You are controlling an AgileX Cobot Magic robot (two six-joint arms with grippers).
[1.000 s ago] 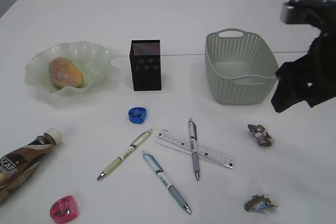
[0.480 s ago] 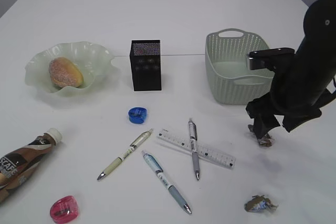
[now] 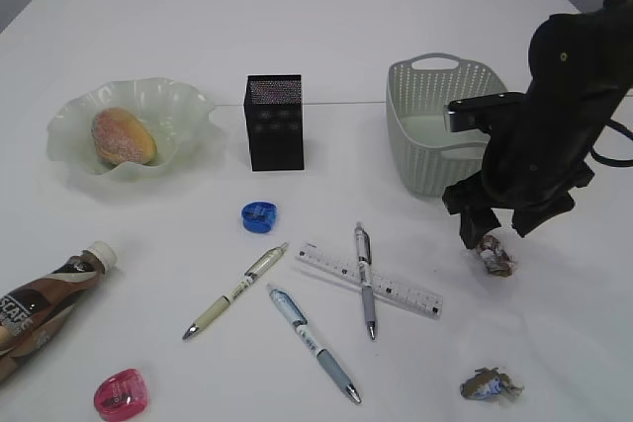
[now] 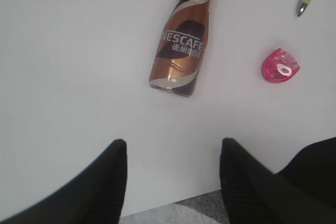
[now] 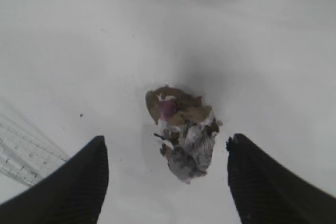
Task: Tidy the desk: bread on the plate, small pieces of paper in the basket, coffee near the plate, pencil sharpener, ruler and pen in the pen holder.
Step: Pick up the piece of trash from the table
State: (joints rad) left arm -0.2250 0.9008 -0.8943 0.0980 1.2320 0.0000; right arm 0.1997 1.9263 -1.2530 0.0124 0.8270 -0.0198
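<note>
Within the last second the right arm has swung in from the far right edge of the exterior view and come down over the bench (image 3: 297, 27), so that its right claw (image 3: 489, 228) now hangs directly above the nearer-to-basket paper scrap (image 3: 495, 255); a second ago that scrap lay uncovered with the arm well apart from it. This suggests the paper-clearing step has begun, with this scrap as the first target and the basket (image 3: 445, 135) just behind it as its destination. In the right wrist view the scrap (image 5: 182, 132) lies between the two spread fingers (image 5: 73, 182), slightly nearer the right-hand one, and neither finger touches it: the right claw stands open and empty. A corner of the ruler (image 5: 21, 156) shows at the left edge, beside but apart from the scrap. The second paper scrap (image 3: 489, 383) lies near the front edge, well apart. The left claw (image 4: 173, 182) is also open and holds nothing, hovering near the bench edge with the coffee bottle (image 4: 182, 40) and the pink sharpener (image 4: 281, 66) ahead of it. The bread (image 3: 124, 135) already lies on the plate (image 3: 188, 106); pens, ruler and blue sharpener (image 3: 259, 216) lie outside the pen holder (image 3: 274, 122).
</note>
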